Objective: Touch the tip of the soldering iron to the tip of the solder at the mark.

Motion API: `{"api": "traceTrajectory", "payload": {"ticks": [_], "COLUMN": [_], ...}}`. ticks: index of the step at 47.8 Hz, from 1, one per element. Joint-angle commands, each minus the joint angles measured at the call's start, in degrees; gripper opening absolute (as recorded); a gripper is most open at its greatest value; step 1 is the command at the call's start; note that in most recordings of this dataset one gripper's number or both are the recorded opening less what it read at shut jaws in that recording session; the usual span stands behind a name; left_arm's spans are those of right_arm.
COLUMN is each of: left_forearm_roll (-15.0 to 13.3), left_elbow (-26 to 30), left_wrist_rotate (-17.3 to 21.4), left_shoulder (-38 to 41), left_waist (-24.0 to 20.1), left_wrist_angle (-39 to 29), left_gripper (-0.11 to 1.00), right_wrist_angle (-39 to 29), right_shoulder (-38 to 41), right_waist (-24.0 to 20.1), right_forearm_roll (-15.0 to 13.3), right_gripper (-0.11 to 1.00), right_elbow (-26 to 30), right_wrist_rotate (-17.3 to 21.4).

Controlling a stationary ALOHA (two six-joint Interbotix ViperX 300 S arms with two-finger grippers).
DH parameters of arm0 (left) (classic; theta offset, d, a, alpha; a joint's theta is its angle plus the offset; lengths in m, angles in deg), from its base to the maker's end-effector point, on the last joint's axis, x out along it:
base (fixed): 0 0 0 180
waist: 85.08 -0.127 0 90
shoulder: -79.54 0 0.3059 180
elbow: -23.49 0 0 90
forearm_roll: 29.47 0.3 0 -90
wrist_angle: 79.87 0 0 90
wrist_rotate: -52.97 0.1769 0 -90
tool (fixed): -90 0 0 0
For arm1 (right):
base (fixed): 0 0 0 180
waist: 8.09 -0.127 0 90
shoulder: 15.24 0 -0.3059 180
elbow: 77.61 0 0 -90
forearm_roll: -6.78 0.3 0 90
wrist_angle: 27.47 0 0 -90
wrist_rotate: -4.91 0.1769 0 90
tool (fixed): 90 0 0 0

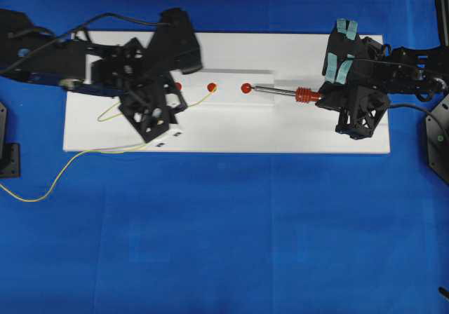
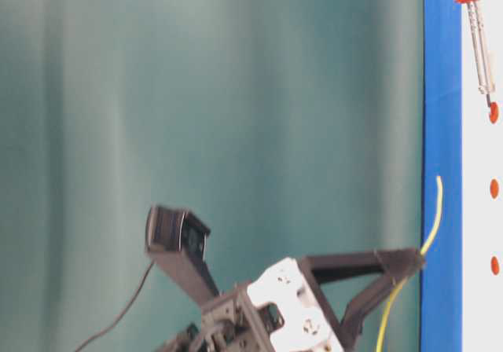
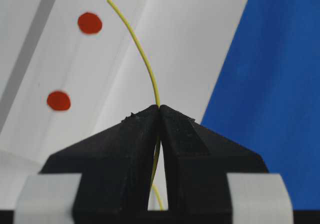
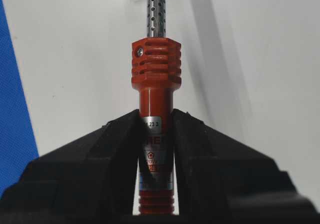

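Note:
The soldering iron (image 1: pixel 277 90) lies level over the white board (image 1: pixel 231 128), its red ribbed collar (image 4: pixel 156 64) just ahead of my right gripper (image 4: pixel 156 120), which is shut on the red handle. The iron's tip sits at the right-hand red mark (image 1: pixel 246 87). My left gripper (image 3: pixel 159 109) is shut on the thin yellow solder (image 3: pixel 142 54), whose free end curves up toward the middle red mark (image 1: pixel 212 87). In the table-level view the solder (image 2: pixel 432 210) ends well short of the iron's tip (image 2: pixel 490 100); the two tips are apart.
A third red mark (image 1: pixel 177 86) lies partly under the left arm. The rest of the solder trails off the board's left edge in a loop across the blue table (image 1: pixel 231 244). Black mounts stand at both side edges.

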Motion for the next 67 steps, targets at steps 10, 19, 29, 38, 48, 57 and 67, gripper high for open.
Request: {"api": "traceTrajectory", "payload": {"ticks": [10,19,29,38,48,57,67], "left_forearm_roll": [-0.09,-0.09,-0.09,-0.09,-0.18,-0.18,-0.18], "left_elbow": [-2.90,-3.69,-5.71,-7.73,-9.23,-10.20,-12.92], "left_wrist_rotate": [-0.18,-0.09,-0.09,-0.09,-0.26,-3.60,-8.44], "left_shoulder": [-3.78,-4.57,-6.68,-8.44,-9.67,-11.87,-14.50], "left_waist": [0.35,0.62,0.79,0.79,1.32,5.98,14.68], "left_wrist_angle": [4.39,4.39,4.92,6.50,7.91,8.17,12.92], "left_gripper": [0.02,0.02,0.02,0.02,0.02,0.02,0.02], "right_wrist_angle": [0.70,0.79,-0.18,-2.20,-2.11,-2.11,0.53], "right_shoulder": [-1.58,-8.79,-19.69,-24.35,-22.76,-23.73,-24.79], "right_waist": [-0.09,-0.09,-0.09,-0.09,-0.09,-4.13,-16.00], "right_forearm_roll": [0.00,-0.09,0.26,0.18,0.26,2.20,3.60], "right_gripper": [0.06,0.06,0.06,0.06,0.06,0.06,0.06], "right_elbow": [1.14,-0.97,-5.27,-6.86,-6.68,-6.42,-6.59], "right_wrist_rotate": [-0.09,-0.09,0.26,1.93,2.20,2.72,3.78]}}
